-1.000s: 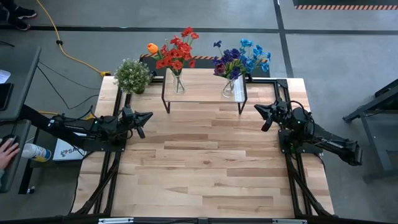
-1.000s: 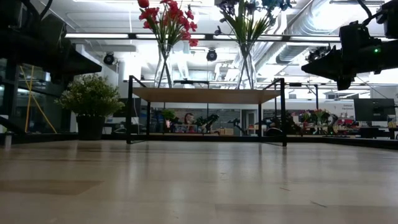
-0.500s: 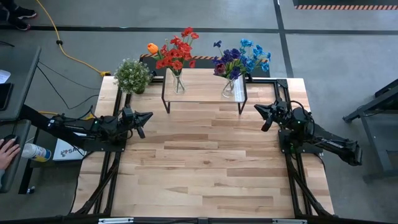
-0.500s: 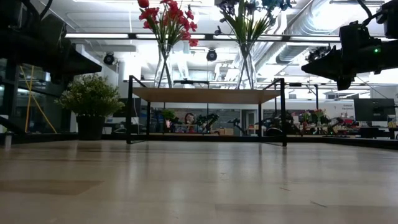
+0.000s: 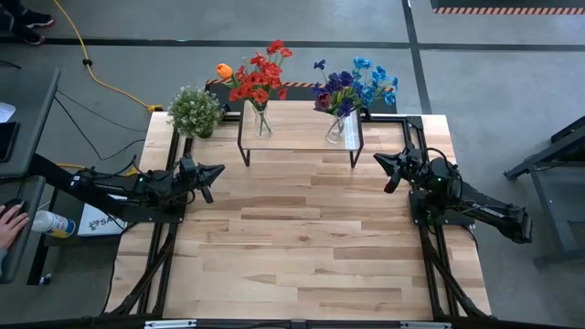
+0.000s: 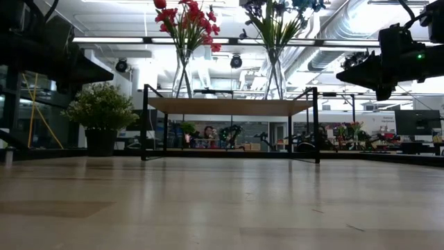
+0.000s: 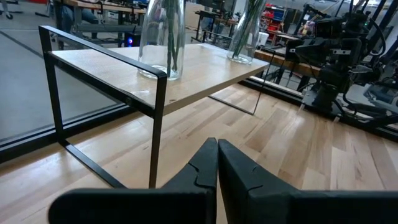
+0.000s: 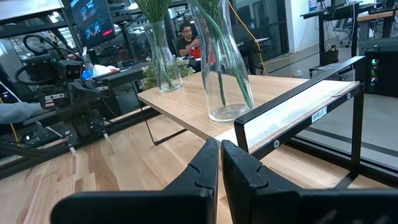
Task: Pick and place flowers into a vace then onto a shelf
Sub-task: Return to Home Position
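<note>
Two clear glass vases stand on the shelf (image 5: 302, 137) at the table's far edge. The left vase (image 5: 262, 122) holds red and orange flowers (image 5: 256, 78); the right vase (image 5: 338, 128) holds blue and purple flowers (image 5: 352, 89). My left gripper (image 5: 219, 170) hovers slightly open at the table's left side, pointing level toward the right. My right gripper (image 5: 377, 160) hovers shut at the right side, pointing toward the shelf. Both are empty. The wrist views show the fingertips (image 7: 217, 146) (image 8: 220, 146) with the shelf beyond.
A bushy green potted plant (image 5: 194, 111) stands at the table's far left corner beside the shelf. Bare wood planks (image 5: 302, 238) fill the middle and near part of the table. A person's hand (image 5: 11, 219) shows off the table at the left.
</note>
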